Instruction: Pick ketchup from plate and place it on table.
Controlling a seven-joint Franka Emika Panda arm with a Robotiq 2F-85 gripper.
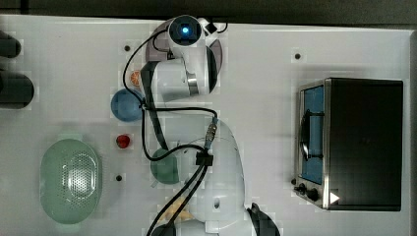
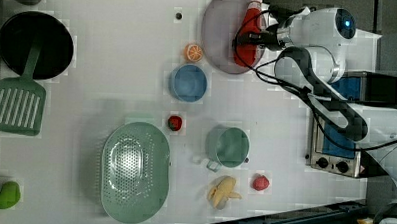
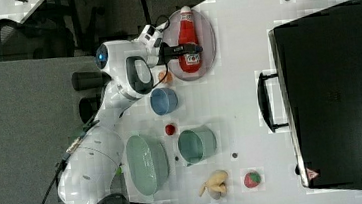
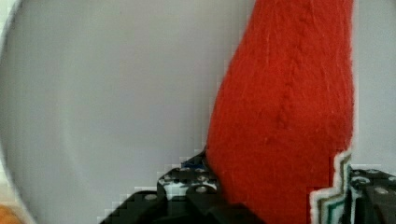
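The ketchup (image 2: pixel 251 20), a red bottle with a white cap and a label, lies on the greyish-lilac plate (image 2: pixel 218 35) at the far edge of the white table (image 2: pixel 113 64). My gripper (image 2: pixel 249 39) reaches across the bottle's body, with one finger on each side. In the wrist view the ketchup (image 4: pixel 285 107) sits tight between the dark fingers (image 4: pixel 191 182), over the plate (image 4: pixel 102 93). The right view has the gripper (image 3: pixel 189 48) crossing the ketchup (image 3: pixel 187 31) above its label. In the top view the arm covers the bottle.
An orange slice (image 2: pixel 193 53) and a blue bowl (image 2: pixel 188 82) sit close beside the plate. A green mug (image 2: pixel 228 146), a small red fruit (image 2: pixel 174 122), a pale-green colander (image 2: pixel 134 172) and a banana (image 2: pixel 222 192) lie farther off. A toaster oven (image 1: pixel 354 142) stands at the top view's right.
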